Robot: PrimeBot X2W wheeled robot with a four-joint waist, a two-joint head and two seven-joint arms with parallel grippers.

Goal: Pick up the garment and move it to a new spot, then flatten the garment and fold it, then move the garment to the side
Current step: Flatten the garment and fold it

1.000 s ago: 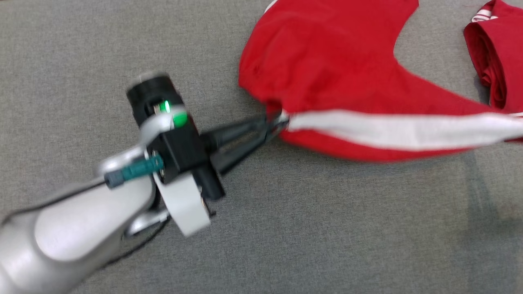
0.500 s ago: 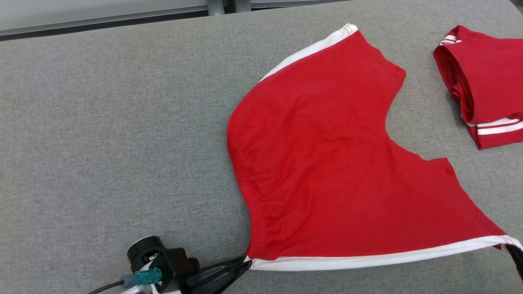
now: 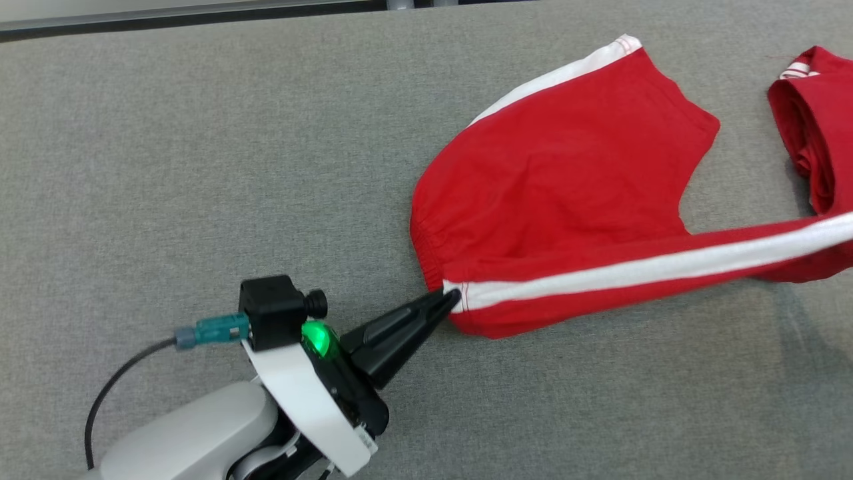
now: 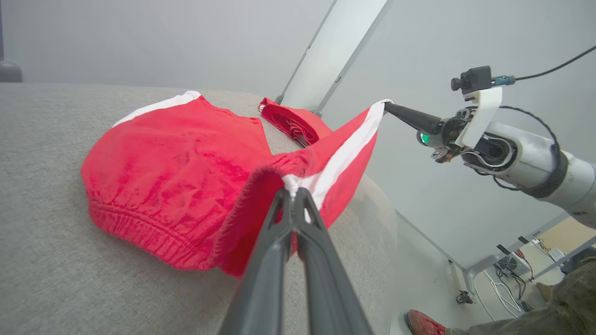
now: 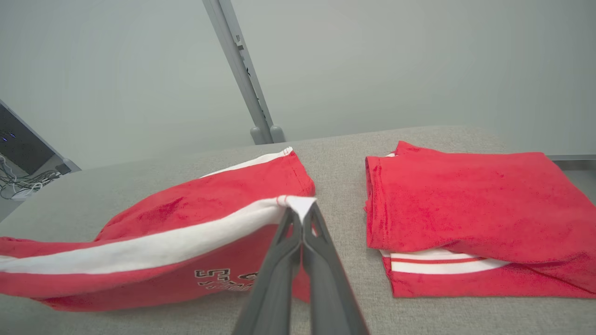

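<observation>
Between left jaws and right jaws, each tight on one white-striped corner, the red garment (image 3: 560, 173).

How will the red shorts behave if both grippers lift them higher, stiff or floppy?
Probably floppy: the red shorts drape down from the white stripe stretched between the left gripper and the right gripper, far half lying on the table. Likely light: two fingertip pinches hold that edge up.

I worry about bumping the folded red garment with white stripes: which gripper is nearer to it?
Right. The right gripper pinches the red shorts at a hem corner beside the folded garment; the left gripper grips their waistband, farther away.
</observation>
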